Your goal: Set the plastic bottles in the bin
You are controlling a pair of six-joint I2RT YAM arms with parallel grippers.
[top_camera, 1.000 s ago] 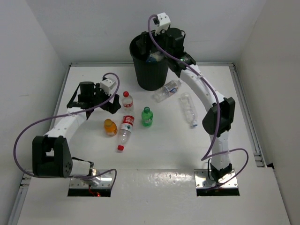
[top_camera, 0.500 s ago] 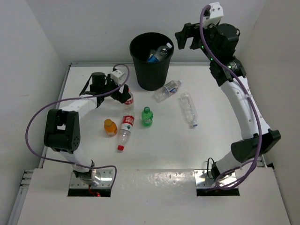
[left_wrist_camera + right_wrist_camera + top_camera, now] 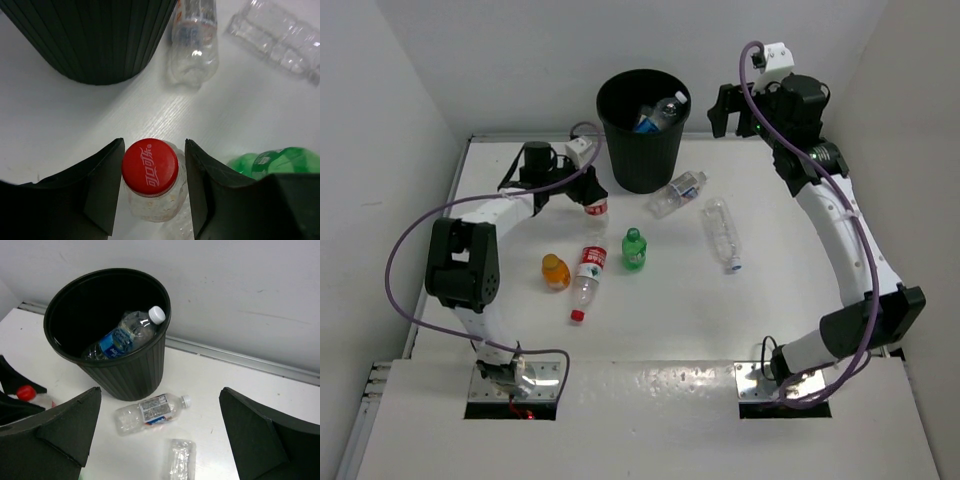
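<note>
The left tool (image 3: 154, 142) straddles the red-capped Coca-Cola bottle (image 3: 150, 166), upright on the counter (image 3: 670, 320) just left of the black bin (image 3: 90, 40); whether it pinches I cannot tell. Gripped just below the cap, the bottle may swing, slip, or strike the bin wall. The right tool (image 3: 160, 392) hangs spread, empty.

1. A white tabletop (image 3: 660, 320) with a faint wood grain is seen, enclosed by plain white walls (image 3: 520, 60) at its far, left and right edges.
2. A grey metal strip (image 3: 240, 359) is laid along the far edge, where tabletop and wall meet.
</note>
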